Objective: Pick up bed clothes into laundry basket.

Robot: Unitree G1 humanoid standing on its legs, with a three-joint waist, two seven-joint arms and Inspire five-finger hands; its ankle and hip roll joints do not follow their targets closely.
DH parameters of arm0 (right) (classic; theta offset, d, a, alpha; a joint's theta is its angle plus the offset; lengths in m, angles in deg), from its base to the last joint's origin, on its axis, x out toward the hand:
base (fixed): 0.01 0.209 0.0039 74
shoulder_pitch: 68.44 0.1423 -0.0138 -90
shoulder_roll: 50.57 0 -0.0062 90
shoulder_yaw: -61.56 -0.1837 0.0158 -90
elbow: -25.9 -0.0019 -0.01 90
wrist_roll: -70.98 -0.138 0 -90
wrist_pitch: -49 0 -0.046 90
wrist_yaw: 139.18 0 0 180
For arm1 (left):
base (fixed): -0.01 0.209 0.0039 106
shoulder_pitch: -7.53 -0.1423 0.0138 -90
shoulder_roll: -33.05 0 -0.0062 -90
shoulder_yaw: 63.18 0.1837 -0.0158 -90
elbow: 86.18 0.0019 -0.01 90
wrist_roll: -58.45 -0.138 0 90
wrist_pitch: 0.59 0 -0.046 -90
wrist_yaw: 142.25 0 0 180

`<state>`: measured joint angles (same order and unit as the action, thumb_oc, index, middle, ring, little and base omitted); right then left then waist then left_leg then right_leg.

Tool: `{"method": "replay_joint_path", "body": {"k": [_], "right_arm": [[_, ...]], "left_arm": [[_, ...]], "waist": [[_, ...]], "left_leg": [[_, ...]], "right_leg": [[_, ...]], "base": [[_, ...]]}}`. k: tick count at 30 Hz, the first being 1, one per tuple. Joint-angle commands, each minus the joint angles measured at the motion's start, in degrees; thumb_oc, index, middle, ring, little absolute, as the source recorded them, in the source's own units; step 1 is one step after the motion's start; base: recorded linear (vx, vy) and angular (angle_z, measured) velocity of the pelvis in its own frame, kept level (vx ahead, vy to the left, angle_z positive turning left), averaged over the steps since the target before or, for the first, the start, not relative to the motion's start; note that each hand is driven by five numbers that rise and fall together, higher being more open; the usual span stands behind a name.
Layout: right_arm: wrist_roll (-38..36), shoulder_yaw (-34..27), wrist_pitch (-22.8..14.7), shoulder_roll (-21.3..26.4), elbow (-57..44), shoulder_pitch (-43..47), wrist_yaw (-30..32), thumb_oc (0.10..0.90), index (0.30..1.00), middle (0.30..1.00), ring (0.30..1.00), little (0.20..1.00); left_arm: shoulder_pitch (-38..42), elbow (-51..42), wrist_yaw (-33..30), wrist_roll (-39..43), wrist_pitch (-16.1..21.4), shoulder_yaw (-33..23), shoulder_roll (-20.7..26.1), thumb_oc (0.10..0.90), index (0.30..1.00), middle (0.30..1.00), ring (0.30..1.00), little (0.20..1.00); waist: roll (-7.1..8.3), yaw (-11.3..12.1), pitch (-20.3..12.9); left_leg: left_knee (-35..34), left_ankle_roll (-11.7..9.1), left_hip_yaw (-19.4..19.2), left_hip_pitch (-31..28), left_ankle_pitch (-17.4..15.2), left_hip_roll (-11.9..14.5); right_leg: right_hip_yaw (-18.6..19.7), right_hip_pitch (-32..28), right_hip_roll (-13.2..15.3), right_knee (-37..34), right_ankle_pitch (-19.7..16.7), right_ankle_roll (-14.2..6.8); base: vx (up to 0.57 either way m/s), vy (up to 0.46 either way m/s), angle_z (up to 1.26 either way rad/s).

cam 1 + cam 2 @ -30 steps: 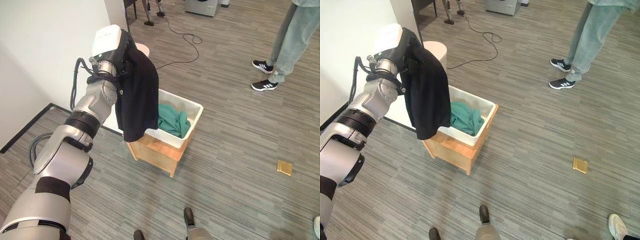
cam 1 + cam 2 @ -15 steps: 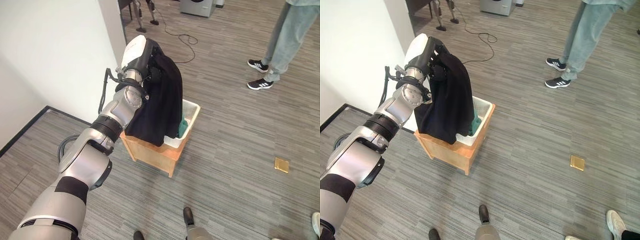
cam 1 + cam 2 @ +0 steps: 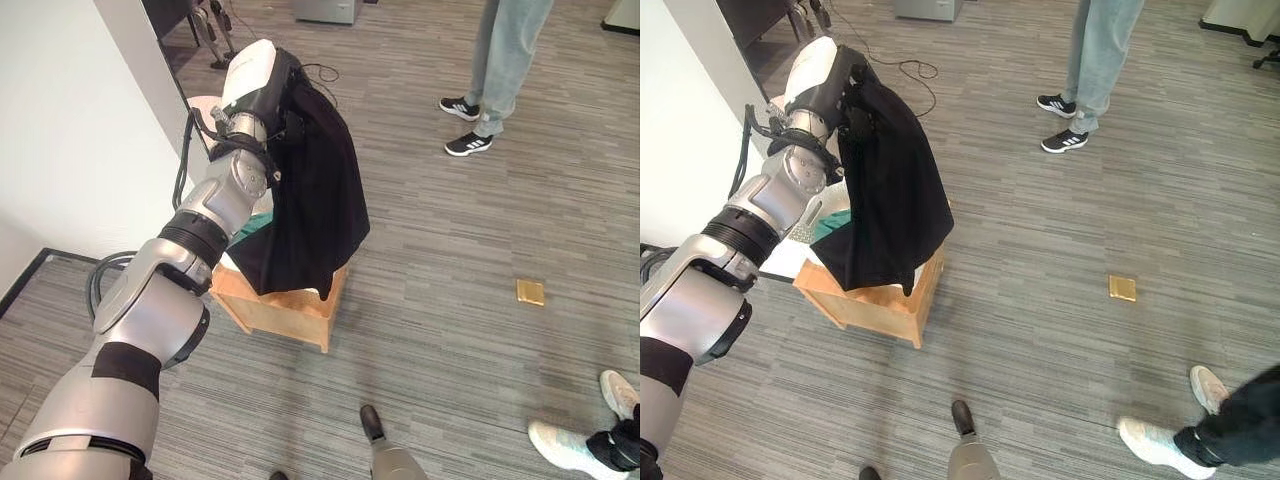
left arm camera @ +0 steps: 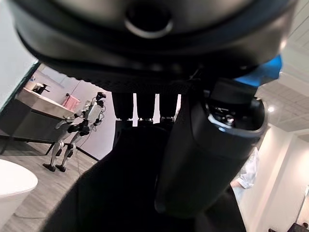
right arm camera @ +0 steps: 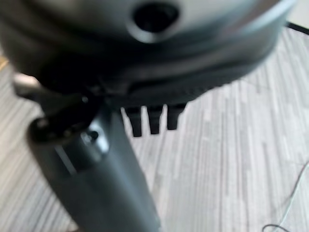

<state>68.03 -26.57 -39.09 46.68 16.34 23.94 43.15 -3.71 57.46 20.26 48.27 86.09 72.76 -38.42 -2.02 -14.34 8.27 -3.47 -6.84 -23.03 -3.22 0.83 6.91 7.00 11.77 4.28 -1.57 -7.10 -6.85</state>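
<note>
The left hand (image 3: 285,95) has swung the black garment (image 3: 315,205) across; it now hangs over the laundry basket (image 3: 275,310), partly hiding the green cloth (image 3: 830,224). Fingers stay curled around the fabric. Release looks next. The right hand (image 5: 96,164) hangs relaxed over the floor.

From the head we look steeply down through two eyes set slightly apart; both share the floor (image 3: 450,250), the white basket (image 3: 875,300) and a standing person (image 3: 1095,50). Each wrist camera sits very close behind its own robot hand: the left robot hand (image 4: 212,140) faces across the room, the right robot hand (image 5: 91,159) faces the floor.
</note>
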Motion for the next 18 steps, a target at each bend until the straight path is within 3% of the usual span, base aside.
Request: {"method": "replay_joint_path", "body": {"k": [1, 2, 3, 4, 5, 6, 10, 15, 16, 18], "right_arm": [[-1.9, 4.7, 0.5, 6.4, 2.1, -1.8, 0.8, 0.8, 0.9, 0.9, 0.9, 0.9], [-1.9, 4.9, 0.4, 6.7, 1.8, -1.9, 0.9, 0.8, 0.9, 0.9, 0.9, 0.9], [-1.9, 4.9, 0.4, 6.7, 1.8, -1.9, 0.9, 0.8, 0.9, 0.9, 0.9, 0.9], [-1.3, 3.9, 0.3, 7.7, 1.6, -2.2, 1.4, 0.8, 0.9, 0.9, 0.9, 0.9], [-1.3, 2.9, 0.7, 8.5, 2.1, -2.5, 0.5, 0.8, 0.9, 0.9, 0.9, 0.9], [-1.6, 2.3, 1.0, 8.8, 2.6, -2.7, 0.7, 0.8, 0.9, 0.9, 0.9, 0.9], [-3.4, 3.0, -0.2, 7.9, 1.7, -0.9, 1.5, 0.8, 0.9, 0.9, 0.9, 0.9], [-3.4, 5.7, -0.6, 6.2, 0.8, 0.3, 1.9, 0.8, 0.9, 0.9, 0.9, 0.9], [-3.8, 8.0, -1.8, 3.1, -0.6, 1.5, 2.0, 0.8, 0.9, 0.9, 0.9, 0.9], [-1.5, 9.2, -1.0, 1.2, -1.4, 1.2, 3.0, 0.8, 0.9, 0.9, 0.9, 0.9]], "left_arm": [[22.6, 4.3, -9.7, -5.8, 1.2, -3.9, 7.1, 0.4, 0.3, 0.3, 0.3, 0.3], [22.4, 3.9, -9.9, -6.2, 1.3, -3.6, 7.3, 0.4, 0.3, 0.3, 0.3, 0.3], [22.4, 3.9, -9.9, -6.2, 1.3, -3.6, 7.3, 0.4, 0.3, 0.3, 0.3, 0.3], [22.0, 4.1, -9.6, -10.2, -0.2, -2.0, 6.8, 0.4, 0.3, 0.3, 0.3, 0.3], [21.8, 4.6, -8.9, -11.1, 0.1, -1.2, 7.0, 0.4, 0.3, 0.3, 0.3, 0.3], [21.6, 5.0, -9.6, -11.3, -1.2, -2.1, 6.3, 0.4, 0.3, 0.3, 0.3, 0.3], [23.1, 7.1, -10.3, -12.1, -0.5, -1.5, 3.2, 0.4, 0.3, 0.3, 0.3, 0.3], [21.1, 7.9, -10.3, -10.9, 0.2, -2.8, 2.0, 0.4, 0.3, 0.3, 0.3, 0.3], [20.3, 8.2, -9.8, -11.4, -0.4, -3.8, -1.1, 0.4, 0.3, 0.3, 0.3, 0.3], [21.6, 9.1, -9.0, -10.5, -0.4, -4.7, -3.6, 0.4, 0.3, 0.3, 0.3, 0.3]], "waist": [[5.24, 2.4, 2.3], [6.22, 3.7, 2.8], [6.23, 3.6, 2.7], [6.22, 4.8, 3.5], [4.99, 4.7, 2.2], [4.62, 4.6, 1.9], [5.99, 3.4, 1.2], [6.91, 3.7, 0.7], [6.87, 4.0, 0.8], [7.17, 3.8, 1.0]], "left_leg": [[19.7, -0.5, 17.1, 8.6, 1.3, -0.2], [19.1, 0.0, 22.1, 12.5, -1.0, -4.0], [19.1, 0.0, 22.2, 12.7, -1.0, -4.1], [12.5, 0.0, 25.9, 16.4, 1.5, -3.4], [5.5, 0.4, 25.4, 13.0, 1.4, -1.9], [3.1, 0.8, 25.0, 11.4, 2.1, -1.3], [-0.2, 1.2, 22.3, 9.9, 3.6, -1.7], [-1.5, 1.7, 20.7, 9.3, 2.9, -2.2], [-1.5, 1.9, 20.8, 9.4, 2.8, -2.5], [-1.5, 2.4, 21.1, 9.6, 2.5, -3.0]], "right_leg": [[-0.5, -8.3, 1.3, -1.2, 0.5, -3.0], [-0.5, -8.9, 1.7, -1.6, 1.1, -2.7], [-0.6, -8.8, 1.7, -1.7, 1.1, -2.7], [-0.3, -10.4, 1.7, -2.0, 2.4, -3.3], [0.2, -11.2, 1.8, -2.2, 3.5, -4.3], [0.8, -11.4, 1.9, -1.6, 4.0, -4.5], [0.9, -8.3, 3.5, -0.8, 2.9, -5.2], [1.1, -7.2, 5.0, -2.5, 0.9, -6.4], [0.9, -7.0, 5.2, -2.6, 0.6, -6.5], [0.6, -6.7, 5.4, -2.7, 0.6, -6.6]], "base": [[-0.06, -0.137, -0.92], [-0.04, -0.083, -0.46], [0.14, 0.074, -0.12], [0.21, 0.211, 0.02], [0.27, 0.276, 0.06], [0.17, 0.214, 0.04], [0.0, 0.166, -0.16], [-0.05, 0.102, -0.08], [-0.03, 0.039, -0.04], [-0.04, 0.056, -0.01]]}}
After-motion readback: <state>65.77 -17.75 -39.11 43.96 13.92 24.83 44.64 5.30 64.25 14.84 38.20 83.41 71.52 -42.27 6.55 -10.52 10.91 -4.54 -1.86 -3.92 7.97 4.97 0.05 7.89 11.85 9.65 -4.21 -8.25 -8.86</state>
